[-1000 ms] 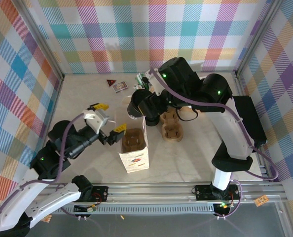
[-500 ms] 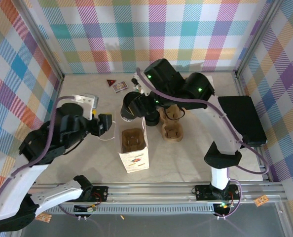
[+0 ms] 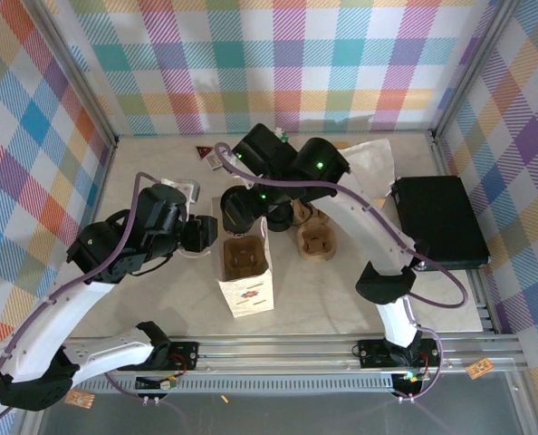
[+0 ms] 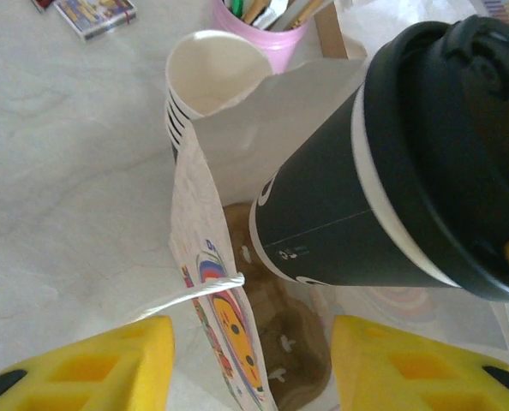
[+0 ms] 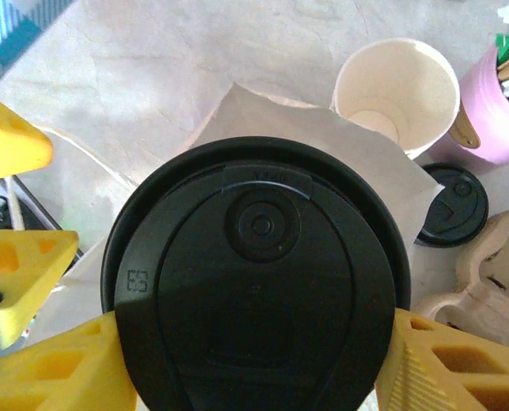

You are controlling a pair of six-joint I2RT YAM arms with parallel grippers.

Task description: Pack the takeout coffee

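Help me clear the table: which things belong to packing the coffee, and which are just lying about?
Job: coffee cup, paper bag, tray inside the bag.
Lying about: empty cups, loose lid, pink pot, spare tray, black case.

Hemmed in on three sides by bright plaid walls (image 3: pixel 341 54), with a pale marbled tabletop (image 3: pixel 341 290) below and metal rails (image 3: pixel 287 349) along the near edge.
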